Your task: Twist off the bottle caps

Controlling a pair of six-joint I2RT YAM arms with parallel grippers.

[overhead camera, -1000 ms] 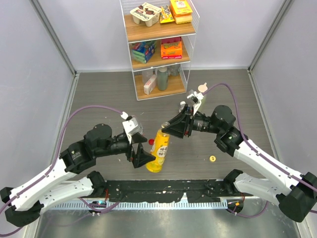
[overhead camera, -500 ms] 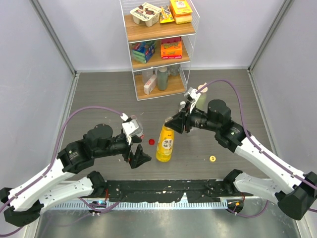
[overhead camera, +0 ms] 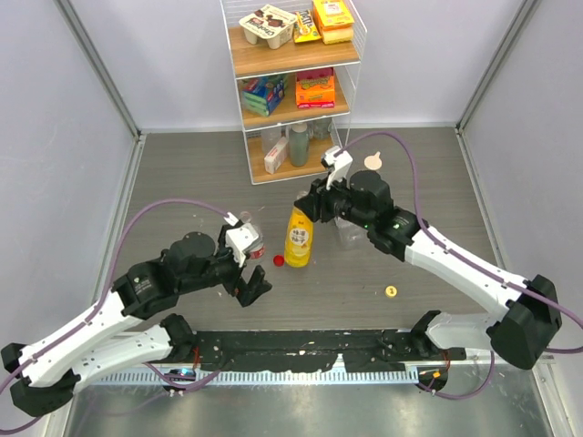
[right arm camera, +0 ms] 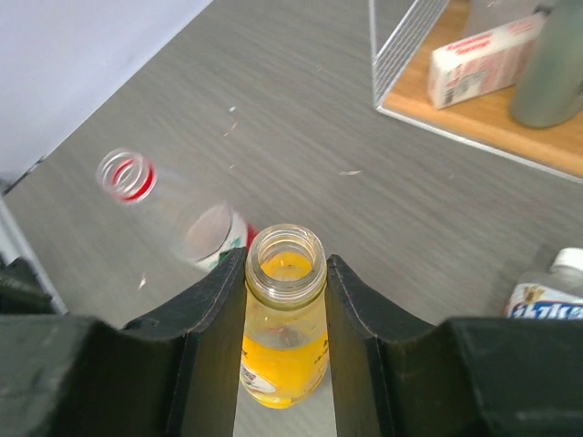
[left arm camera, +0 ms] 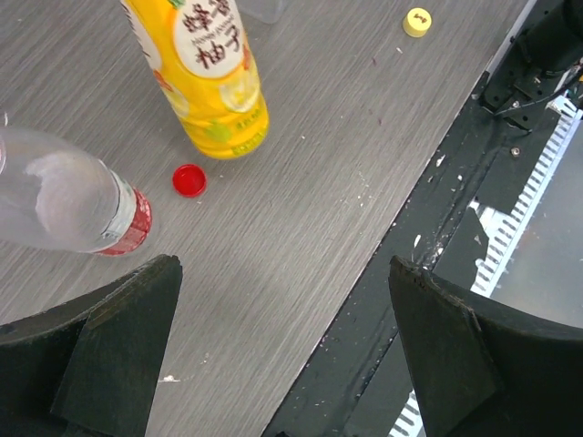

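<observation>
The yellow-orange juice bottle [overhead camera: 299, 241] is held upright in the air with its mouth uncapped, and my right gripper [overhead camera: 306, 206] is shut on its neck [right arm camera: 285, 273]. Its yellow cap [overhead camera: 391, 291] lies loose on the table to the right. The red cap [overhead camera: 277, 259] lies beside the juice bottle [left arm camera: 205, 73]. The clear red-label bottle [overhead camera: 250, 238], open-mouthed, is just left of it [right arm camera: 127, 175]. My left gripper [overhead camera: 256, 288] hangs open and empty near the table's front edge [left arm camera: 282, 364]. The blue-white label bottle [right arm camera: 551, 293] keeps its white cap [right arm camera: 570, 259].
A wire rack [overhead camera: 291, 91] with snacks and bottles stands at the back, its lowest shelf [right arm camera: 474, 109] close behind the right gripper. A pale green bottle with a cream top [overhead camera: 372, 162] is behind the right arm. The black base plate [left arm camera: 437, 228] edges the table.
The right gripper carried the juice bottle back, bringing it from tilted to upright. The left gripper, open throughout, moved only slightly, down and away from the bottle.
</observation>
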